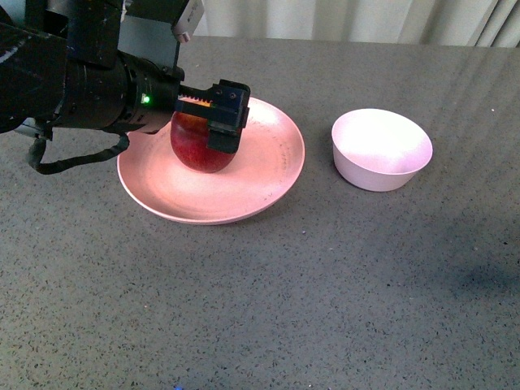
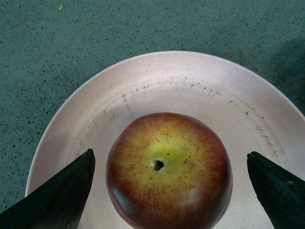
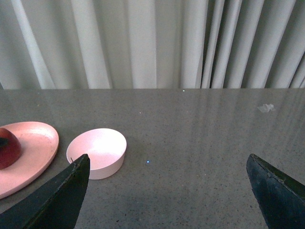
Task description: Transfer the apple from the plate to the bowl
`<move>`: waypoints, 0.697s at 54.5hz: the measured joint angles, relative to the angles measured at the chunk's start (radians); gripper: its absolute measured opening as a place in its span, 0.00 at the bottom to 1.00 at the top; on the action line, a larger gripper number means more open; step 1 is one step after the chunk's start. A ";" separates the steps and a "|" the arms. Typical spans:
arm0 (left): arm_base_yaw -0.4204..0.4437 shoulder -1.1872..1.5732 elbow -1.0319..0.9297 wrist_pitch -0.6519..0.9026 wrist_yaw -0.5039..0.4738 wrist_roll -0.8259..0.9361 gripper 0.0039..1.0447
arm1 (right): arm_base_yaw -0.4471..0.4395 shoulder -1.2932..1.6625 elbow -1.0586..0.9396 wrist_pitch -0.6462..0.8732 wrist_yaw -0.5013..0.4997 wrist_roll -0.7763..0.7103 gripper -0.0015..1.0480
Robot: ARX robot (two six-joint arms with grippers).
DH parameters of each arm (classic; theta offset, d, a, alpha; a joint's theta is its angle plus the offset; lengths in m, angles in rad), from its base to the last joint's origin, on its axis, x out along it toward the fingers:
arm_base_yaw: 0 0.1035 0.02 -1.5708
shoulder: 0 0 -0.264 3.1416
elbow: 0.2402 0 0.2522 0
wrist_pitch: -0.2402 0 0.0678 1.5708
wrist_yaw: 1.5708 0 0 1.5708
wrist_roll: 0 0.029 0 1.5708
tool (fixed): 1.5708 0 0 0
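The dark-red apple (image 1: 195, 146) sits on the salmon-pink plate (image 1: 268, 175) at the left of the table. My left gripper (image 1: 213, 122) is open and hangs over the apple, one finger on each side of it, not touching. In the left wrist view the apple (image 2: 169, 171) shows its yellow stem patch, centred between the two black fingers (image 2: 62, 195), on the plate (image 2: 190, 81). The pale bowl (image 1: 382, 149) stands empty to the right of the plate. My right gripper (image 3: 169, 191) is open and empty above the table, with the bowl (image 3: 96, 151), the plate (image 3: 33, 148) and the apple (image 3: 8, 148) ahead of it.
The table is a dark grey speckled surface (image 1: 325, 284). Pale curtains (image 3: 152, 43) hang behind its far edge. A small whitish scrap (image 3: 266, 108) lies on the table far from the dishes.
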 joint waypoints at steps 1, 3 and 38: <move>-0.001 0.002 0.002 -0.001 -0.002 0.000 0.92 | 0.000 0.000 0.000 0.000 0.000 0.000 0.91; -0.002 0.008 0.004 -0.003 -0.007 -0.002 0.92 | 0.000 0.000 0.000 0.000 0.000 0.000 0.91; -0.122 -0.062 0.055 -0.067 -0.045 -0.058 0.71 | 0.000 0.000 0.000 0.000 0.000 0.000 0.91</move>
